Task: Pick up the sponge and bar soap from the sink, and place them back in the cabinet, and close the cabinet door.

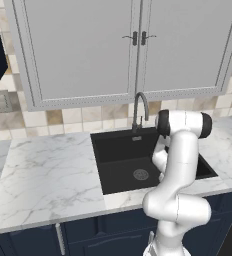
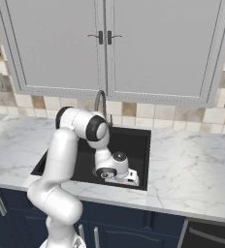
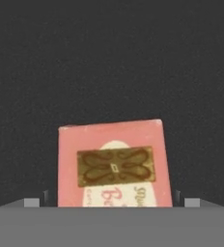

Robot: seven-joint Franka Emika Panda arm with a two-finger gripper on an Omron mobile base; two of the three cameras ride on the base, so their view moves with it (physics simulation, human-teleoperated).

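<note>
The bar soap (image 3: 114, 164) lies flat on the black sink (image 3: 109, 58) floor.

One black sink (image 1: 119, 150); one gooseneck tap (image 1: 140, 107); one round drain (image 1: 140, 174). One pink bar soap (image 3: 115, 164); two light grey cabinet doors (image 1: 80, 47); two small dark door handles (image 1: 134, 38).

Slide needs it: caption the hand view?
Open gripper low in the sink, fingertips either side of the pink bar soap.
</note>
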